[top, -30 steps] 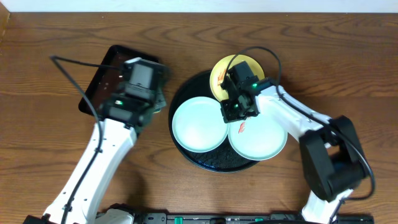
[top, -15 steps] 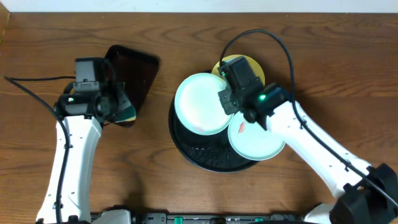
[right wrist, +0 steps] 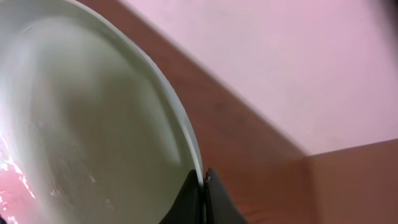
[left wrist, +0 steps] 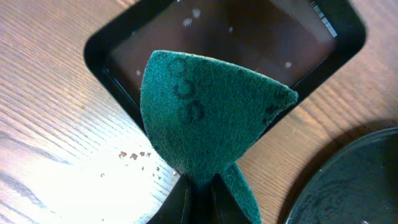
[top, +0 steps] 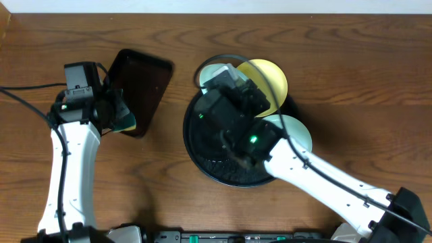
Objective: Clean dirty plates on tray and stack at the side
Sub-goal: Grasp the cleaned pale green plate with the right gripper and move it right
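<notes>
- My left pincer [left wrist: 200, 190] is clamped tight on the bottom corner of a green scouring pad [left wrist: 205, 106]. The pad fans upward over the corner rim of the rectangular dark tray [left wrist: 249, 37].
- My right pincer [right wrist: 204, 182] is closed hard on the thin rim of a mint plate [right wrist: 81, 124]. The plate is tilted and lifted off the surface, and overhead it sits above the far-left part of the round black tray [top: 202, 158].
- Edges: the yellow plate [top: 268, 77] lies at the round tray's far rim and overlaps it. The second mint plate [top: 297, 131] is at the tray's right side, partly under my right arm.
- Room: the wooden table [top: 364, 81] is bare to the right of the round tray and along the far side. Only a narrow strip of wood separates the two trays. My arms are well apart.
- Writing: there are stamped marks on the pad — rounded characters — which I can't read.
- Containers: the rectangular tray has a glossy floor with a few pale specks. The round tray's textured floor shows bare at the near side.
- Small crumbs [left wrist: 134, 154] lie on the wood just beside the rectangular tray's corner.
</notes>
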Controlling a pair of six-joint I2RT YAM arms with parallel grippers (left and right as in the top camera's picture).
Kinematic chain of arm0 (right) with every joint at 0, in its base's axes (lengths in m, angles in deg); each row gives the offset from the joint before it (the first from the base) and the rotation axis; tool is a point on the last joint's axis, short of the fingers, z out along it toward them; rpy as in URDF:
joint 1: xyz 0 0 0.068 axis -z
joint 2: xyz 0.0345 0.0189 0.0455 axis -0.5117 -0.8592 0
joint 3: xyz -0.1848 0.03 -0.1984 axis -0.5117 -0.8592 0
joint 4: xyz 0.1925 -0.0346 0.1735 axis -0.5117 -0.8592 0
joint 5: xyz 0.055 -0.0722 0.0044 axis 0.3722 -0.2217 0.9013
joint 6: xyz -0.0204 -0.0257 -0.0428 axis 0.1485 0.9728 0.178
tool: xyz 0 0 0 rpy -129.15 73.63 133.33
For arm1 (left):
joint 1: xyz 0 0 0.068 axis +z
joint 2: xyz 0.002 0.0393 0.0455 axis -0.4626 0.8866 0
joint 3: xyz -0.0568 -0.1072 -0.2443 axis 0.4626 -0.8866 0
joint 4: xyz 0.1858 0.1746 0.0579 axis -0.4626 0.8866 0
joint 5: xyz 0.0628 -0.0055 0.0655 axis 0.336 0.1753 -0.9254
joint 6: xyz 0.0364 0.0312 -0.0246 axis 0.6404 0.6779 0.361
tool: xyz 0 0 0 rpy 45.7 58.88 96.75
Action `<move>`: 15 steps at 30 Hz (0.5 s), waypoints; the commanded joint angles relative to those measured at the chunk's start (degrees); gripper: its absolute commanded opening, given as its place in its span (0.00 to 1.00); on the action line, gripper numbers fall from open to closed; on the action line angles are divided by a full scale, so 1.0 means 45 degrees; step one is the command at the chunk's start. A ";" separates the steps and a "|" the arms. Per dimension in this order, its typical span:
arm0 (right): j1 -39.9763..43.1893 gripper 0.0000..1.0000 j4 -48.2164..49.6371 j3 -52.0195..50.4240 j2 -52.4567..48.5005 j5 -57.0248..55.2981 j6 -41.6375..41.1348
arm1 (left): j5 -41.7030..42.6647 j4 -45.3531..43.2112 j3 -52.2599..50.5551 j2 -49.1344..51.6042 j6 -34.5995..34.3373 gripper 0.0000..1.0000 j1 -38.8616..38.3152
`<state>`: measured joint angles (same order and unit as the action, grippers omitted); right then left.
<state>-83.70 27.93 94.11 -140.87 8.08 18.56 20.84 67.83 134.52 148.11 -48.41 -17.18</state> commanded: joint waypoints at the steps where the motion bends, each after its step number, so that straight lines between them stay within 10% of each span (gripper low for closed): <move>1: -0.0588 0.01 0.0345 0.0204 0.0311 -0.2851 0.1651 | 0.0097 0.0146 0.0204 0.0437 0.0175 0.08 0.0073; 15: -0.1093 0.01 0.0335 0.0204 0.0311 -0.2739 0.1287 | 0.0126 0.0175 0.0204 0.0505 0.0170 0.07 0.0073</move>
<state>-88.25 29.29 94.09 -140.81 -1.97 24.99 20.86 68.62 134.52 150.49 -48.44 -17.14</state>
